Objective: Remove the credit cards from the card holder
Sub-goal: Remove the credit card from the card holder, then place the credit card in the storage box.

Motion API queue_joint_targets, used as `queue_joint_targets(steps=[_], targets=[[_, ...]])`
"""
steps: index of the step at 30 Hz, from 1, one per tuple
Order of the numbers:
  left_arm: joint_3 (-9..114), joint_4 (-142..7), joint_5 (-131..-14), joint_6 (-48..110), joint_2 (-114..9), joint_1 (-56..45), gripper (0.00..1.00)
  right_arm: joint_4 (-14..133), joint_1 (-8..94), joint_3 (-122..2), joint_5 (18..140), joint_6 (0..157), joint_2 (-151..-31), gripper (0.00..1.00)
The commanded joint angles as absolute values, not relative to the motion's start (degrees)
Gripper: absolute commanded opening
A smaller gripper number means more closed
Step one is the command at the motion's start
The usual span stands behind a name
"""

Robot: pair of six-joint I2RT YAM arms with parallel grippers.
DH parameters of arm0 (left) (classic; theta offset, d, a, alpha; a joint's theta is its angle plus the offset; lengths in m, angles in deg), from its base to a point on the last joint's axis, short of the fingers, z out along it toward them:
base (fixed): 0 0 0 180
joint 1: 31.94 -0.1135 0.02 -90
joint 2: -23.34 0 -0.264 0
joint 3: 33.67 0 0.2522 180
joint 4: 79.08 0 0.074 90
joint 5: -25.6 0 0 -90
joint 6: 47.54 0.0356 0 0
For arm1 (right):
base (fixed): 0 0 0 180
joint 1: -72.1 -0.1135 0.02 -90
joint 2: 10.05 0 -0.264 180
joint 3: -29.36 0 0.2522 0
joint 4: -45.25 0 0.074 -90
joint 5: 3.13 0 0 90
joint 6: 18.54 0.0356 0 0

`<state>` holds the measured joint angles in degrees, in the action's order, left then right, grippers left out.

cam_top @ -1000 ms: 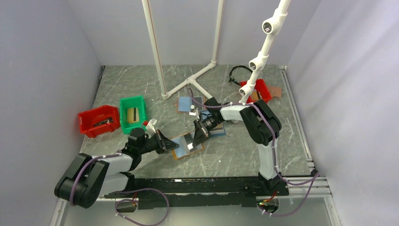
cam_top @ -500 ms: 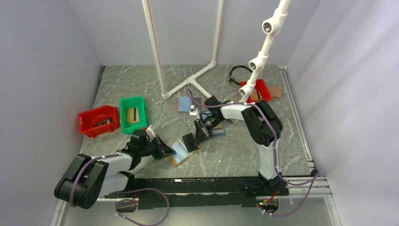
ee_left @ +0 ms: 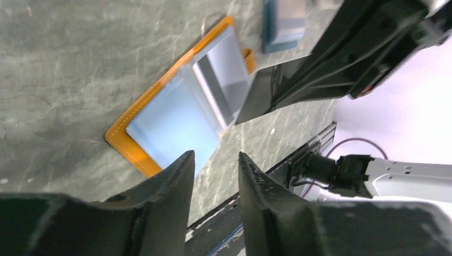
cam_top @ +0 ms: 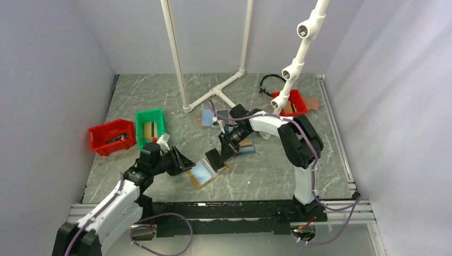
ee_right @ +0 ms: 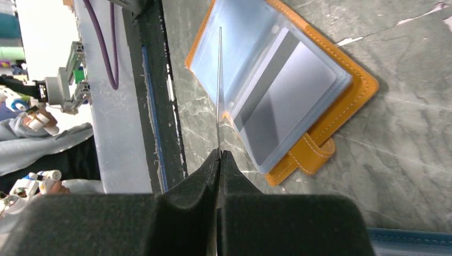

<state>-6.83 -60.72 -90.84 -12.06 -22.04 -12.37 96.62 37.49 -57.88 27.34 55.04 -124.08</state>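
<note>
Grey marbled table (cam_top: 266,176) held the card holder (cam_top: 202,173), spread flat near the front middle with its blue inside up. The right gripper (ee_right: 219,154) pinched a dark card (cam_top: 215,158) over the holder's right half. The left gripper (ee_left: 215,162) sat just left of the holder, fingers a little apart, holding nothing.

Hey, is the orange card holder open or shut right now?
Open. The card holder lies spread flat, orange-brown cover down, its light blue sleeves facing up.
</note>
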Motion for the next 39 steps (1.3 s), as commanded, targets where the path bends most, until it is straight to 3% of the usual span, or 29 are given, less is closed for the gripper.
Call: queue_joint_targets(steps=[1, 7, 10, 22, 29, 35, 39], targets=[[-1.05, -45.32, -83.48, -9.66, -12.95, -12.51, 0.46, 99.29, 36.53, -59.82, 26.91, 50.81, -121.11, 0.0], [-0.58, -40.84, -79.35, -11.77, -4.77, -12.51, 0.86, 100.18, 36.24, -60.42, 26.23, 49.94, -121.43, 0.0], [-1.9, -45.12, -81.15, -13.08, -3.34, -12.51, 0.93, 100.15, 36.28, -60.43, 26.0, 49.99, -121.04, 0.0], [-2.32, -58.88, -88.12, -13.34, -7.27, -12.51, 0.99, 101.26, 36.24, -61.2, 28.14, 48.64, -119.11, 0.0], [-8.56, -75.19, -91.11, -20.93, -9.27, -12.52, 1.0, 103.53, 36.32, -61.3, 29.41, 44.07, -118.27, 0.0], [-4.75, -70.0, -95.51, -16.39, -10.86, -12.51, 0.97, 103.91, 36.55, -61.12, 29.36, 43.6, -118.82, 0.0], [-6.65, -74.21, -96.71, -15.35, -10.72, -12.51, 0.92, 104.64, 36.68, -61.71, 26.64, 43.93, -119.65, 0.0]])
